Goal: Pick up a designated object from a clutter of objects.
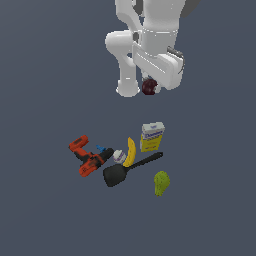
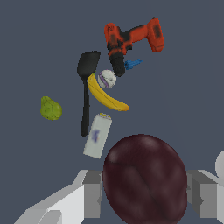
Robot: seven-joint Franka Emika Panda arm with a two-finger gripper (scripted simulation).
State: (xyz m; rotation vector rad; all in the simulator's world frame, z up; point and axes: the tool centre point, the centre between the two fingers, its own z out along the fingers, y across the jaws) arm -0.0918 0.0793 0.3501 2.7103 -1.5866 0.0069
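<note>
Plain dark grey-blue floor [image 1: 45, 215] all around, no walls seen. High above the clutter, well apart from the yellow-white box [image 1: 152, 136]: white gripper [image 1: 150, 87], jaws pinching the dark maroon ball [image 1: 149, 87] from both sides. In the wrist view, maroon ball [image 2: 144, 179] large and close, grey fingers [image 2: 92, 199] pressed against its flanks.

Down on the floor, banana [image 1: 130, 152] just beside the box, toward the exterior view's left. White ball [image 1: 119, 156] touching the banana on the side away from the box. Black spatula [image 1: 127, 170] below the box, its handle reaching under the banana's tip. Red-black power drill [image 1: 88, 156] farther from the box than the white ball, small blue piece [image 1: 101, 148] by it. Green lumpy fruit [image 1: 161, 183] near the box, apart from the spatula.
</note>
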